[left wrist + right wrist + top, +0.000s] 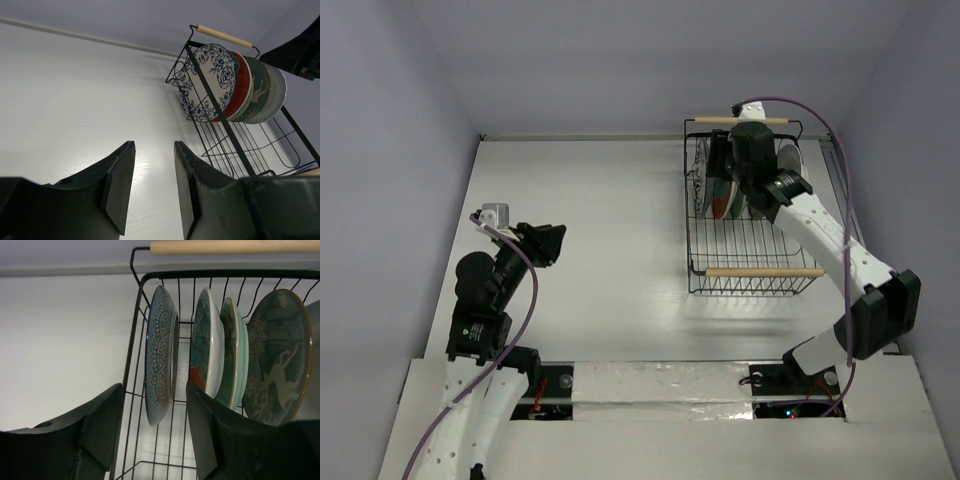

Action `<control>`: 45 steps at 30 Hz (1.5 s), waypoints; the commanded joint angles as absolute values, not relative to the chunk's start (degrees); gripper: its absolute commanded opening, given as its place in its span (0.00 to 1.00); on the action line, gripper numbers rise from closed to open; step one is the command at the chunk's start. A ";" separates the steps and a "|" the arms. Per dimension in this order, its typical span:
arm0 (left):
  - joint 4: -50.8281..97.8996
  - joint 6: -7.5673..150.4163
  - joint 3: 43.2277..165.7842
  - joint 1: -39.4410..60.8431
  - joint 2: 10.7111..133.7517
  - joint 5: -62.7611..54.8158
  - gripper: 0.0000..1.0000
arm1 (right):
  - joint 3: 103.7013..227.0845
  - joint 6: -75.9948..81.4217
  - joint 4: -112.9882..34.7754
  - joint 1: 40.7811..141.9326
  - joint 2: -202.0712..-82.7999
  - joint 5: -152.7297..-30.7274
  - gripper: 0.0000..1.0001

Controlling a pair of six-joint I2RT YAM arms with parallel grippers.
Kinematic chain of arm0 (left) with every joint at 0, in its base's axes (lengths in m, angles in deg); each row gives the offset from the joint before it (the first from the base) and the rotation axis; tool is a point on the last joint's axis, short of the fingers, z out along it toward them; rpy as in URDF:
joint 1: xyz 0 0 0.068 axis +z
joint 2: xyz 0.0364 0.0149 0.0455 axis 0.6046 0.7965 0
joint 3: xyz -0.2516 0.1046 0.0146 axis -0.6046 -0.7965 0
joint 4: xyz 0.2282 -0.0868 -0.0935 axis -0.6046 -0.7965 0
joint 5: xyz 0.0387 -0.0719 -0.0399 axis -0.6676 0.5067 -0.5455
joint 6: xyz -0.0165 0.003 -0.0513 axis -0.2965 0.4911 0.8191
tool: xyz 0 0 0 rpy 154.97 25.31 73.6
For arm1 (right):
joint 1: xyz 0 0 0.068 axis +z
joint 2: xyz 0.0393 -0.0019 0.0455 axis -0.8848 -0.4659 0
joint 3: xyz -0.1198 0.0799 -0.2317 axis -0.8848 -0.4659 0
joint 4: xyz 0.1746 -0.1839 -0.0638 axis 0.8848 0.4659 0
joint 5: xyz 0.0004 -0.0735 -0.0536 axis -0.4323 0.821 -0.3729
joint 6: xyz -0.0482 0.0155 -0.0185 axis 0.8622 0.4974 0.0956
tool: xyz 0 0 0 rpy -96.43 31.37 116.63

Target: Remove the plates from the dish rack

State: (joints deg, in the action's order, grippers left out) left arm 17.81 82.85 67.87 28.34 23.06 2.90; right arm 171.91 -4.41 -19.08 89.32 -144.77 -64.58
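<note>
The black wire dish rack with 2 wooden bar handles (765, 271) sits by the desk's right edge, toward the far right corner, its round plates (240, 85) standing on edge at the far end. The right gripper (155, 387), jaws spread, lines up on the outermost white plate with blue flowers (160, 365). It should pass 1 finger down each face, pinch the rim, then lift straight. The left gripper (154, 145) hovers spread and empty near the left edge.
</note>
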 commanded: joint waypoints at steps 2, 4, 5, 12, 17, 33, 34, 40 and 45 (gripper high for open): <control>19.32 82.61 70.39 29.38 23.54 3.50 0.36 | 177.47 -2.43 -18.08 89.74 -150.81 -61.68 0.60; 19.32 82.61 70.39 29.38 23.54 3.67 0.36 | 179.75 -1.99 -17.03 89.74 -154.15 -61.41 0.60; 19.41 82.61 70.39 29.38 23.63 3.76 0.36 | 180.37 -1.64 -16.94 89.74 -155.12 -61.50 0.60; 19.67 82.70 70.31 29.91 23.81 4.90 0.37 | 185.74 0.91 -14.57 90.88 -162.42 -56.31 0.58; 19.85 82.78 70.39 29.91 23.72 5.17 0.37 | 189.07 2.14 -12.19 91.49 -166.03 -50.18 0.54; 19.59 82.87 70.48 29.91 21.70 4.82 0.43 | 196.10 4.34 -7.89 95.27 -172.18 -38.04 0.13; 19.59 82.87 70.48 29.91 21.61 4.82 0.43 | 196.98 4.60 -6.93 95.28 -172.53 -36.81 0.11; 19.67 82.87 70.39 28.85 21.35 4.64 0.43 | 201.55 7.68 -6.39 96.42 -172.72 -32.68 0.00; 19.68 82.87 70.39 28.32 21.35 4.55 0.43 | 202.52 12.07 -8.24 97.56 -170.17 -30.13 0.00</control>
